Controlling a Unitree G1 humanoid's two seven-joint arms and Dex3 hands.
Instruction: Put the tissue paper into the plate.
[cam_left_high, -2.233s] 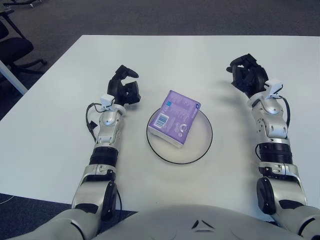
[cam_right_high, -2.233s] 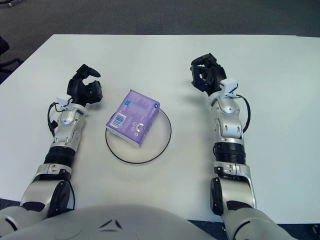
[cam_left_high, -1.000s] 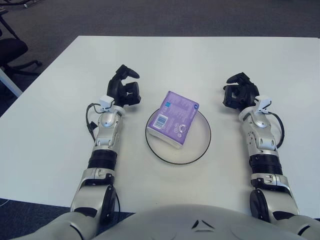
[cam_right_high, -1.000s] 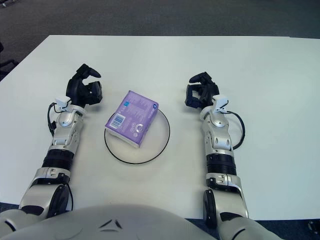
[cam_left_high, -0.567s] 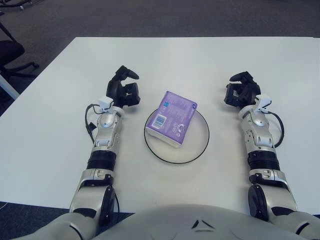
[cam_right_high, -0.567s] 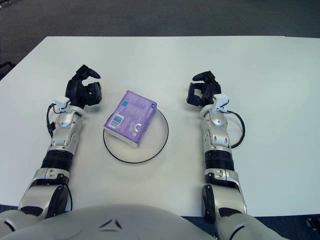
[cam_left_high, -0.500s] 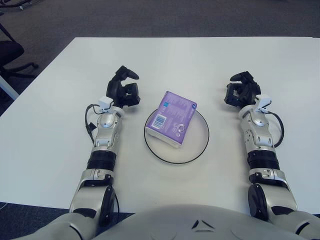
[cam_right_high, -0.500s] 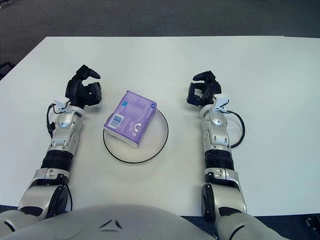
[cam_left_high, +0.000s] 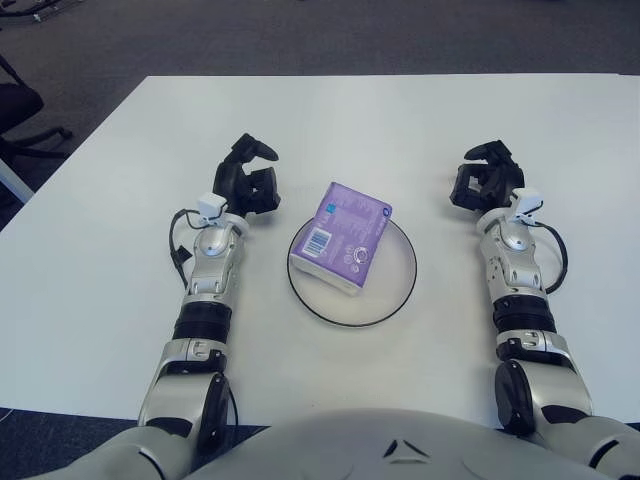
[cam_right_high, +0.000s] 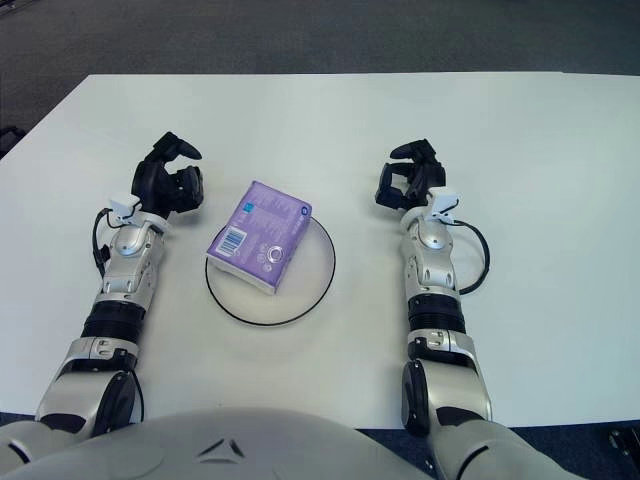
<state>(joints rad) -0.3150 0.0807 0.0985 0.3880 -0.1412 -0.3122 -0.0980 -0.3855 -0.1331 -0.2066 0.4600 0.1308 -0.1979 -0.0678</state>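
A purple tissue pack (cam_left_high: 341, 237) with a barcode label lies on the white, dark-rimmed plate (cam_left_high: 393, 290), overhanging its upper left rim. My left hand (cam_left_high: 248, 184) rests on the table just left of the plate, fingers relaxed and empty. My right hand (cam_left_high: 484, 184) rests on the table to the right of the plate, fingers loosely curled and holding nothing. Neither hand touches the pack or the plate.
The white table (cam_left_high: 330, 120) spreads wide around the plate. An office chair (cam_left_high: 18, 105) stands on the dark carpet off the table's left side.
My right arm has drawn back from farther right toward the plate and settled on the table. The left hand, pack and plate have hardly moved.
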